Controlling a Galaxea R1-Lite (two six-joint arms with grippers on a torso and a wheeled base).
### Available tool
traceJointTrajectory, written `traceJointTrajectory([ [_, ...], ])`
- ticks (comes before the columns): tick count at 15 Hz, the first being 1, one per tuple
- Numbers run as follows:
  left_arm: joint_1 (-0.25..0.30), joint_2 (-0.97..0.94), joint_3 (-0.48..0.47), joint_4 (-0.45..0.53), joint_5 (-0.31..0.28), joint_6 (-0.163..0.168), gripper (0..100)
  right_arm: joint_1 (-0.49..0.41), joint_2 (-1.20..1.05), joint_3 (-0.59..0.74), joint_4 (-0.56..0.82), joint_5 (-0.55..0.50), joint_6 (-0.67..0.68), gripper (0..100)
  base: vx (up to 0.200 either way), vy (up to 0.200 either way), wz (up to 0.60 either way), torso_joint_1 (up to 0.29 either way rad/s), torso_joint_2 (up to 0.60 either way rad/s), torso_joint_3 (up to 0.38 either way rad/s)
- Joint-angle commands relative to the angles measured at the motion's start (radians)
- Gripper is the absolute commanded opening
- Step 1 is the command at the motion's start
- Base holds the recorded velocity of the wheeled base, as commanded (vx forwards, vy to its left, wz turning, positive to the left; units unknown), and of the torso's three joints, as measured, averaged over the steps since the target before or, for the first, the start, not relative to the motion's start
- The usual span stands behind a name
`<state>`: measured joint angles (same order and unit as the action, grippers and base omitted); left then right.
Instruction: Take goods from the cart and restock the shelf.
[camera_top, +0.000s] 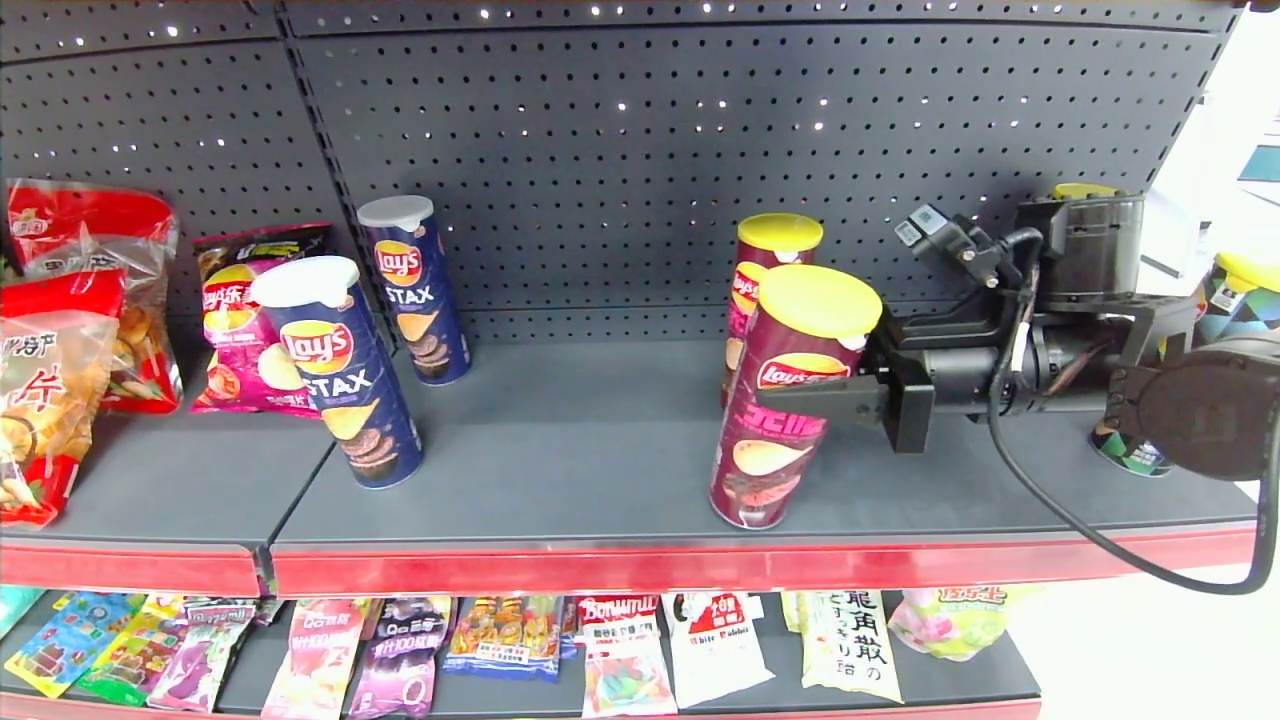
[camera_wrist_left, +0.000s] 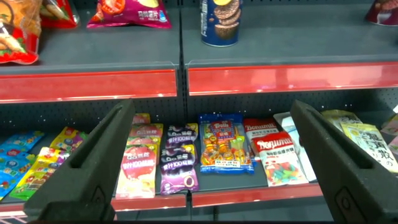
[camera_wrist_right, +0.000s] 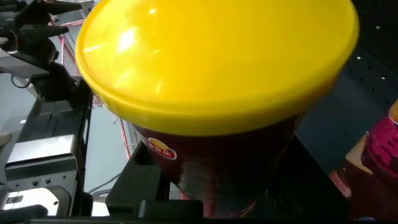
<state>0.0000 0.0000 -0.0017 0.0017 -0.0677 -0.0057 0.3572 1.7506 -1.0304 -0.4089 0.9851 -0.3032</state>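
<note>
Standing near the front of the grey metal shelf (camera_top: 600, 470), the maroon cylindrical crisp can with a yellow plastic lid (camera_top: 770, 470) is pinched by the right gripper (camera_top: 790, 395), and a matching can (camera_top: 765, 250) stands just behind. The left wrist view shows the left gripper (camera_wrist_left: 211, 106) spread wide before the lower shelf's sweet packets (camera_wrist_left: 221, 143).

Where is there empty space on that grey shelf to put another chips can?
The widest bare patch of shelf lies between the blue cans and the maroon cans. The left end is crowded with snack bags, and the lower shelf is packed with packets.
</note>
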Motion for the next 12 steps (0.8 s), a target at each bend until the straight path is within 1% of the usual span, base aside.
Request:
traceJointTrajectory([
  [1, 0.0, 0.0, 0.0, 0.0, 0.0, 0.0, 100, -0.024, 0.001, 0.004, -0.001, 0.004, -0.022, 0, 0.0, 0.0, 0.0, 0.0, 0.0, 0.0],
  [5, 0.0, 0.0, 0.0, 0.0, 0.0, 0.0, 100, -0.021, 0.003, 0.007, 0.001, 0.023, -0.036, 0, 0.0, 0.0, 0.0, 0.0, 0.0, 0.0],
  [12, 0.0, 0.0, 0.0, 0.0, 0.0, 0.0, 100, -0.006, 0.023, 0.01, 0.004, 0.014, -0.042, 0, 0.0, 0.0, 0.0, 0.0, 0.0, 0.0],
])
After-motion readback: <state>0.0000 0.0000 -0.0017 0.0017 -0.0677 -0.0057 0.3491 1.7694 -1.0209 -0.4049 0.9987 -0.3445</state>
